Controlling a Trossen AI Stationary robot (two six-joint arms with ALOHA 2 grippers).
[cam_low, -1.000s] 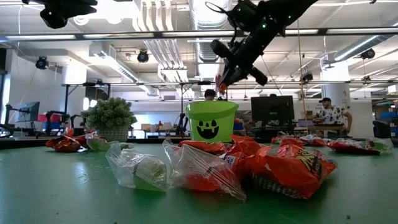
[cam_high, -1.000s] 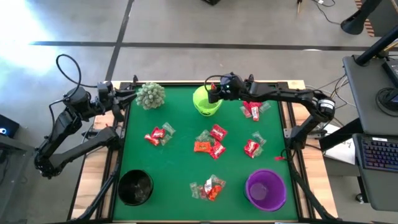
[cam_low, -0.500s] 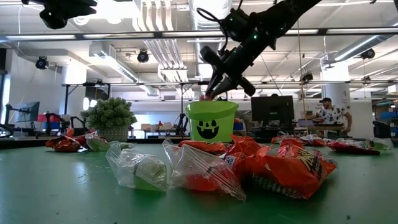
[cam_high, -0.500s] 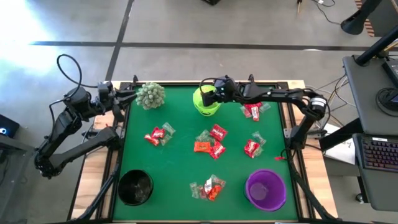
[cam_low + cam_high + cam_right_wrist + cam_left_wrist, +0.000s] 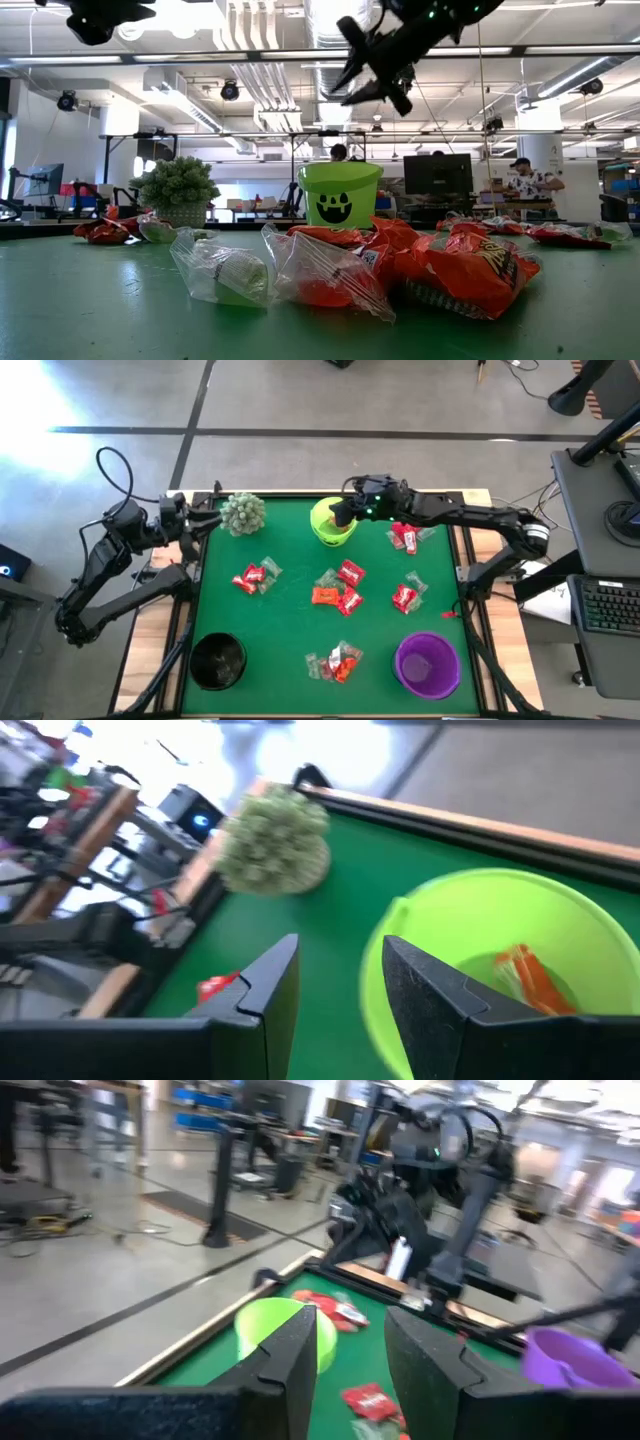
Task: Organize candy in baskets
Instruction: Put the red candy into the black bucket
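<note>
The lime green basket (image 5: 332,522) stands at the table's far middle with an orange candy (image 5: 527,971) lying inside it. My right gripper (image 5: 335,995) hangs open above the basket's rim (image 5: 340,168), high over it in the low view (image 5: 368,70), with nothing between its fingers. Wrapped candy lies in small heaps on the green table: (image 5: 255,576), (image 5: 340,589), (image 5: 405,598), (image 5: 405,537), (image 5: 336,663). The black basket (image 5: 218,661) stands near left, the purple basket (image 5: 427,665) near right. My left gripper (image 5: 208,518) waits open at the far left edge.
A spiky pale-green ball plant (image 5: 242,512) sits at the far left beside the lime basket. The table has a wooden rim (image 5: 455,494). Bare green cloth lies between the heaps and along the left side. People and desks show in the room beyond the table.
My right gripper came down to the lime basket's rim with a red-orange candy, opened and let it go into the basket. It has then risen clear above the basket.
</note>
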